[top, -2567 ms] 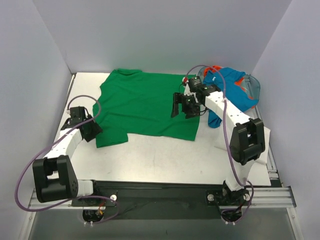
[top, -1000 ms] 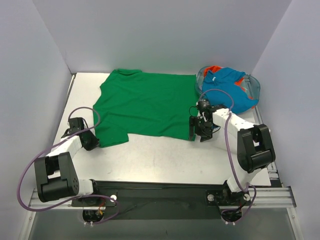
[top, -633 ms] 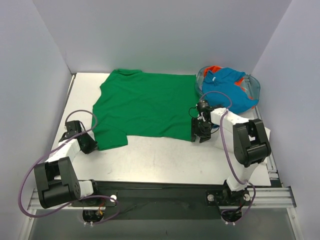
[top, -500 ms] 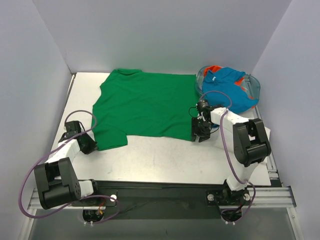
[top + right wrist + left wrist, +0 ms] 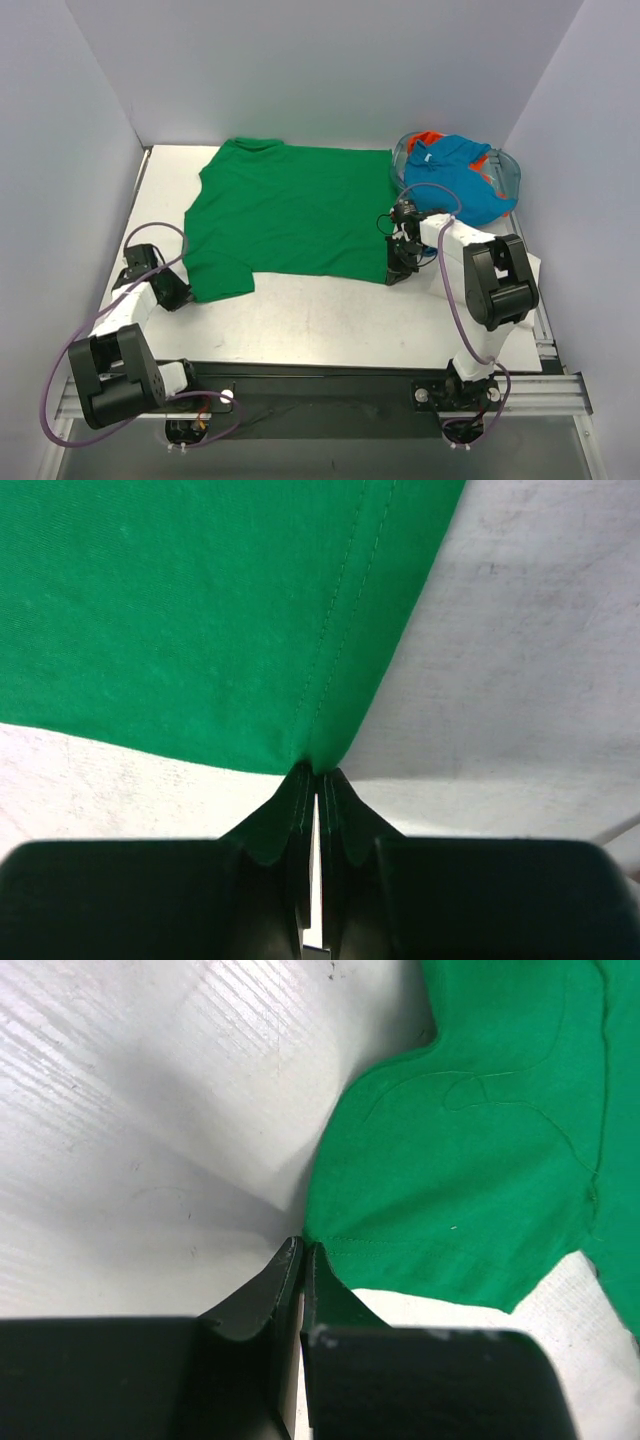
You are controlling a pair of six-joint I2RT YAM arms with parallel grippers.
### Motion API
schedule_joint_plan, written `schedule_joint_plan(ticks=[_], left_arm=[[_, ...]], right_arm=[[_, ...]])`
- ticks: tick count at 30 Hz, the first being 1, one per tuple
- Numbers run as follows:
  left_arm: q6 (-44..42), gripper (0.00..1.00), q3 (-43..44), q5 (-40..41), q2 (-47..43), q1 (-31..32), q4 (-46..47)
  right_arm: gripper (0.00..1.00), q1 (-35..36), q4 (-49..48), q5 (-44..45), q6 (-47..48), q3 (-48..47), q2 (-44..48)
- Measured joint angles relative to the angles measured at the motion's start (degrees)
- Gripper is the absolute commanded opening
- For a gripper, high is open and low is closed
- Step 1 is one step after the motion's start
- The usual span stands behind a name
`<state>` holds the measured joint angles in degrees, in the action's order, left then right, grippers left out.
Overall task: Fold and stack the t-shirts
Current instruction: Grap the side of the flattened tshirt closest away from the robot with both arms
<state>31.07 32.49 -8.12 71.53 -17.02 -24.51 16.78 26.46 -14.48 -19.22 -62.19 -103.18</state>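
Green t-shirt (image 5: 290, 210) lies flat and smooth mid-table (image 5: 330, 320). Left gripper (image 5: 301, 1256) is clamped on its near-left corner, right gripper (image 5: 316, 777) on its near-right corner. Turquoise t-shirt (image 5: 460, 185) sits crumpled far right

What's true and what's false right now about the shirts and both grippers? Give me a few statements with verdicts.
1. The green t-shirt lies spread open on the table. True.
2. The left gripper is open and clear of the cloth. False: it is shut on the green t-shirt's sleeve hem.
3. The right gripper is shut on the green t-shirt's near right corner. True.
4. The turquoise t-shirt is folded on top of the green one. False: it sits bunched at the far right, apart from it, with the orange t-shirt peeking out behind.
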Motion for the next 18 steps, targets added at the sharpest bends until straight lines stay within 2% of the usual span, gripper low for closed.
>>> schedule_joint_plan(ticks=[8, 18], left_arm=[[5.07, 0.00, -0.50, -2.43, -8.52, -1.81, -4.07], [9.84, 0.00, -0.57, -2.62, -18.14, -1.90, -14.36]], right_arm=[[0.00, 0.02, 4.94, -0.98, -0.13, -0.02, 0.00], [0.00, 0.09, 11.96, -2.86, -0.26, 1.29, 3.67]])
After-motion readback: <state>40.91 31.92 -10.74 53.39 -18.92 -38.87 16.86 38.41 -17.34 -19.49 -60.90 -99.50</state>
